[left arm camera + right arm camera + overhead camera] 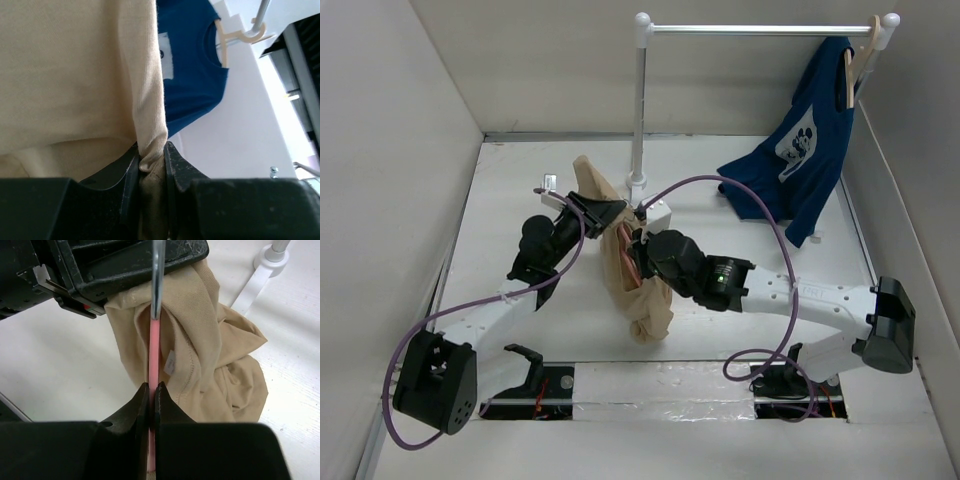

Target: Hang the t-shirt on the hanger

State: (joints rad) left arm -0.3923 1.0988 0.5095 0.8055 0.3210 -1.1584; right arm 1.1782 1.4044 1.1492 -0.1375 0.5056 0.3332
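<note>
A fold of the tan t-shirt (65, 70) is pinched between the two dark fingers (126, 172) of the left gripper (151, 161), which are closed tight on it at the bottom of the view. The rest of the cloth is spread across the upper left. Behind it, a dark blue shirt (192, 75) with a white print is seen hung on a pale wooden hanger (235, 35), against a white surface (240, 120).
</note>
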